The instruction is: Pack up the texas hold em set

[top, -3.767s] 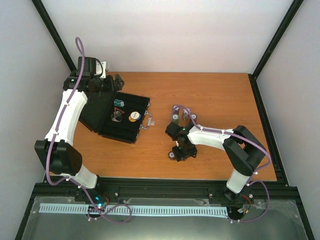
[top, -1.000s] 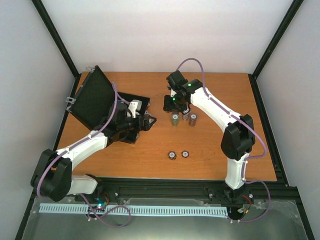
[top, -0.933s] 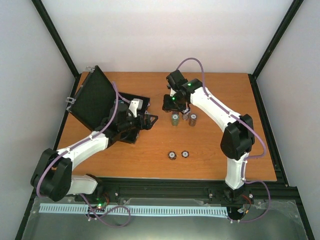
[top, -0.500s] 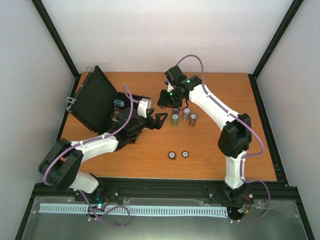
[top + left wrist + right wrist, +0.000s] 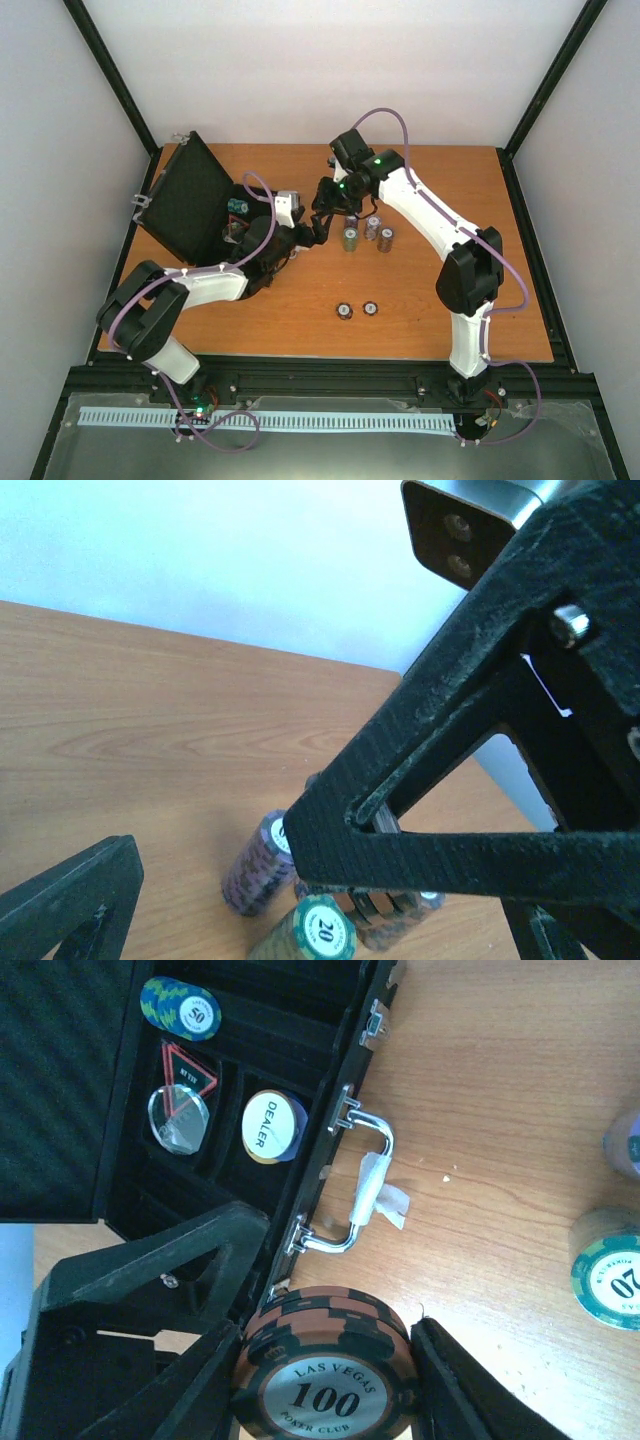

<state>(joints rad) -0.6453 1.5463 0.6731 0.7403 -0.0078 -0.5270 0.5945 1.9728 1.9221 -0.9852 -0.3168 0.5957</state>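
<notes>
The right claw (image 5: pixel 325 1360) grips a stack of brown-and-black "Las Vegas 100" chips (image 5: pixel 325 1388) between partly closed jaws, close to the silver handle (image 5: pixel 365 1195) of the open black case (image 5: pixel 240 222). The case sits at the left side of the wooden bench (image 5: pixel 300 322), with its lid (image 5: pixel 183 195) raised. Its compartments hold a blue-green 50 chip (image 5: pixel 180 1008), a dark triangular token (image 5: pixel 190 1078), a clear disc (image 5: pixel 178 1122) and a "Dealer" disc (image 5: pixel 270 1125). The left claw (image 5: pixel 312 232) — jaws spread wide, holding nothing — hovers by the case's handle side, near the right claw. Four chip stacks (image 5: pixel 371 228) stand together just right of both claws, among them a green 20 stack (image 5: pixel 350 238). Two small round pieces (image 5: pixel 344 312) lie nearer the arms' bases.
</notes>
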